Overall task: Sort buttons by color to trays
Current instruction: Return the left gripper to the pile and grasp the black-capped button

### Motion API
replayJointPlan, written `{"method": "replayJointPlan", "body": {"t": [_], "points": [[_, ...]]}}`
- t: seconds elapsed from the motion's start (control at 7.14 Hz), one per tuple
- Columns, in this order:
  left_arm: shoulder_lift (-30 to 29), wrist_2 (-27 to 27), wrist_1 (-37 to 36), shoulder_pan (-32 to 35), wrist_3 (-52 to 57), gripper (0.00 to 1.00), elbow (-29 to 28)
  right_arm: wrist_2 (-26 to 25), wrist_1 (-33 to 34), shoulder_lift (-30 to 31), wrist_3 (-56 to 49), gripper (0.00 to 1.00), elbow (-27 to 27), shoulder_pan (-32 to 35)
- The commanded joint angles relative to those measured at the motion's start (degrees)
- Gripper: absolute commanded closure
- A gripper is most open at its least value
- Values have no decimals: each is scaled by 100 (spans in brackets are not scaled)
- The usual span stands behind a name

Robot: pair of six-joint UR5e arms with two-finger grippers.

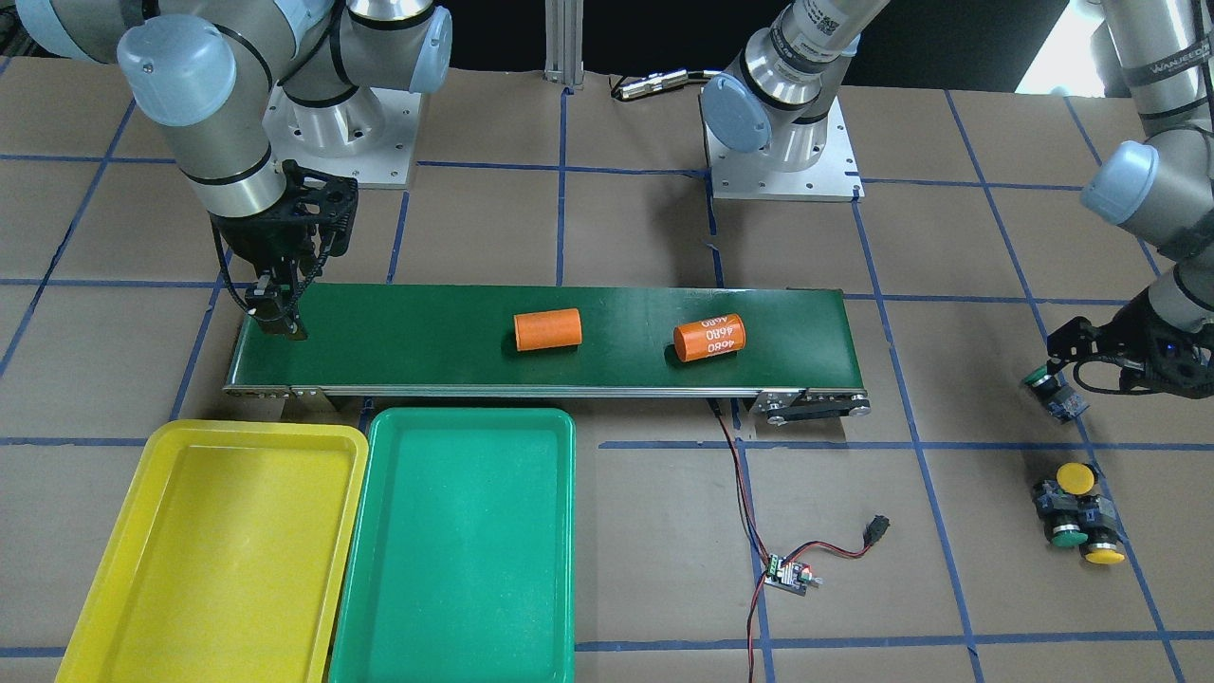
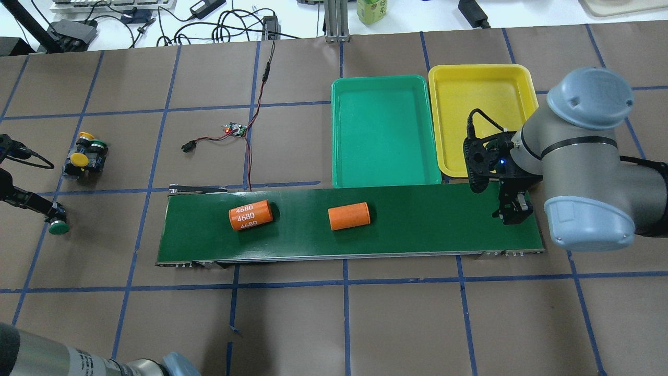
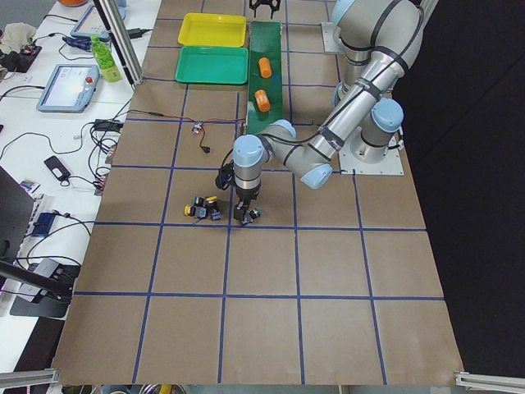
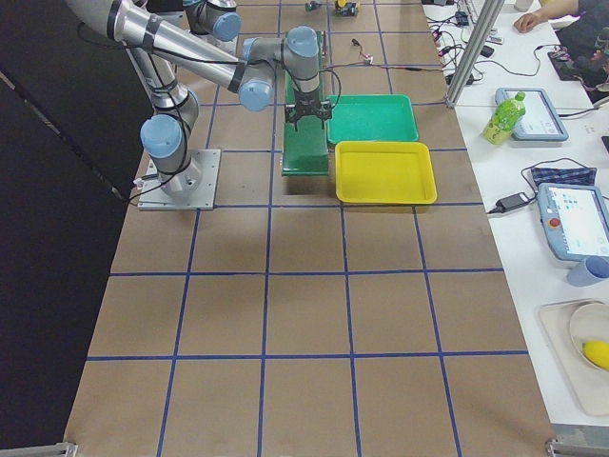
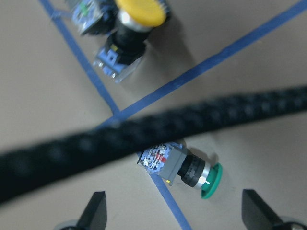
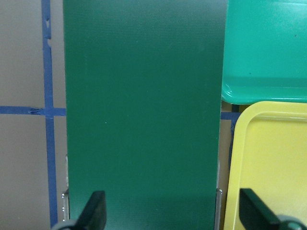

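A green button [image 5: 184, 167] lies on its side on blue tape, alone. My left gripper [image 5: 175, 216] hovers over it, open, both fingers well clear of it. In the overhead view that gripper [image 2: 54, 214] is at the far left with the green cap [image 2: 58, 227] beside it. Three more buttons [image 1: 1077, 514] sit clustered nearby, two yellow and one green. My right gripper [image 6: 175, 215] hangs open and empty over the belt's end, next to the yellow tray [image 2: 480, 94] and the green tray [image 2: 383, 130]. Both trays hold nothing.
The dark-green conveyor belt [image 2: 428, 219] carries two orange cylinders, one plain [image 2: 348, 216] and one marked 4680 [image 2: 250, 214]. A small wired circuit board [image 2: 235, 129] lies beyond the belt. A black cable [image 5: 144, 134] crosses the left wrist view.
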State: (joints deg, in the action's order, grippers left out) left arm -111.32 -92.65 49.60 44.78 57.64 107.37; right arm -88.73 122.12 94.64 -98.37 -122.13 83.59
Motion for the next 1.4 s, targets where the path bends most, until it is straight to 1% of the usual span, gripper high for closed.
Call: {"method": "replayJointPlan", "body": {"t": [0.0, 0.14, 0.28, 0.42, 0.56, 0.7, 0.84, 0.98, 1.12, 1.26], "points": [[-327, 10, -12, 5, -954, 0, -32, 14, 5, -7, 2, 0, -12, 0], [-459, 1, -90, 5, -974, 0, -41, 23, 5, -7, -7, 0, -12, 0], [-486, 1, -152, 5, -940, 20, -15, 31, 14, -7, -16, 11, -12, 0], [-487, 19, -248, 13, -887, 55, -32, 32, 14, -7, -25, 19, -12, 0], [-478, 1, -249, 5, -860, 84, -23, 23, 23, -7, -16, 9, -12, 0], [-400, 1, -249, 5, -869, 100, -40, 14, 14, -7, -16, 9, -21, 0], [-199, -34, -206, 144, -895, 100, -75, 23, -3, -7, -16, 9, -21, 0], [73, -286, -57, 467, -921, 100, -67, 23, 31, -7, -25, 6, -21, 0], [476, -324, 275, 958, -1000, 100, -58, 14, 23, -7, -25, 3, -21, 0], [889, -315, 818, 1433, -1410, 100, -93, 5, 14, -7, -33, 2, -21, 0]]}}
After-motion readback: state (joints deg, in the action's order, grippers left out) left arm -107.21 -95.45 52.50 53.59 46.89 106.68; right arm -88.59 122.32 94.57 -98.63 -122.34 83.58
